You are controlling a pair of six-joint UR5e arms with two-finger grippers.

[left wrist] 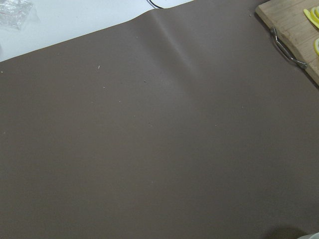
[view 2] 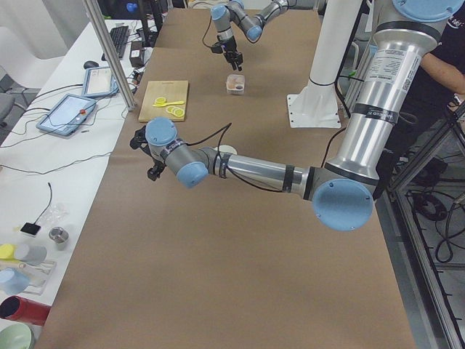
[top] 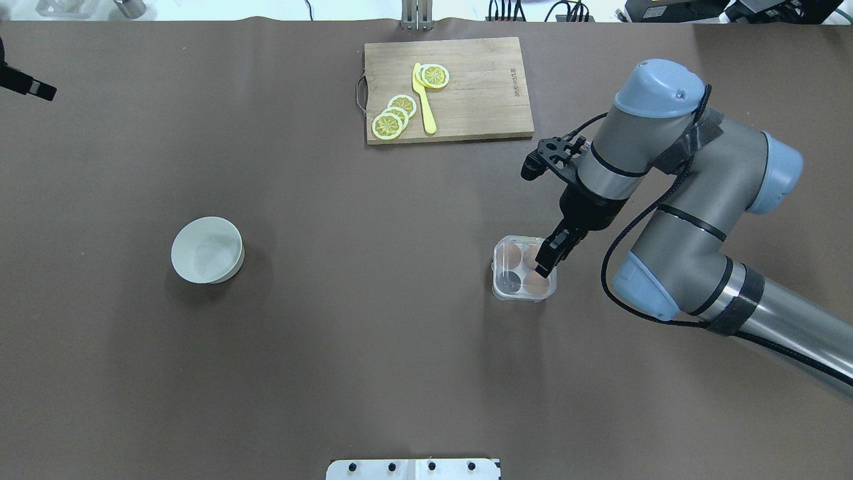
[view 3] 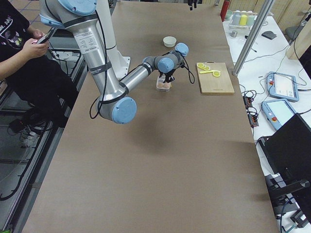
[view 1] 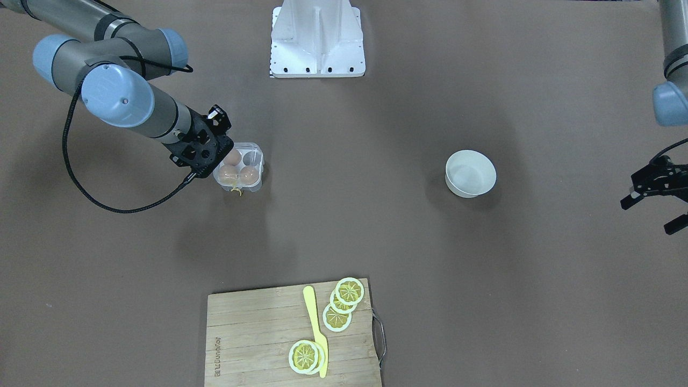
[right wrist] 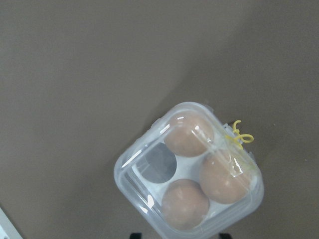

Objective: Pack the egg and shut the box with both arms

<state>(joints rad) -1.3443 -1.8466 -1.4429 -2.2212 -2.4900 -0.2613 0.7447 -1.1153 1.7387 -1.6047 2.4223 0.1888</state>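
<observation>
Right claw: the right claw [top: 543, 263] is held directly above the box, its two fingers spread apart with nothing pinched between them; in the wrist view only the two dark tips are seen, wide apart at the bottom edge. Whether the lid is touched cannot be told.
Box: the box [right wrist: 127, 179] is set on the robot's right half of the tabletop [view 1: 376, 226], under the right claw, with the clear lid lying down over the cells.
Eggs: three eggs [right wrist: 185, 203] are seated in three cells beneath the lid; the fourth cell [right wrist: 160, 162] is seen bare and grey.
String: a thin yellow string [right wrist: 238, 135] is curled at one edge of the box, beside two of the eggs.
Right arm: the right arm [top: 673, 200] is bent over the box from the robot's right side, with a black cable [top: 626, 233] looped alongside it.
Left claw: the left claw [view 1: 649, 214] is held at the far left edge of the tabletop, fingers spread and nothing gripped, well apart from the box.
Bowl: a round white bowl [view 1: 470, 173] is placed upright on the left half, between the two claws.
Board: a wooden cutting board [view 1: 252, 328] is laid at the edge opposite the robot, carrying lemon slices [view 1: 337, 317] and a yellow knife [view 1: 316, 328].
Base: a white base bracket [view 1: 318, 40] is fixed at the robot's edge.
</observation>
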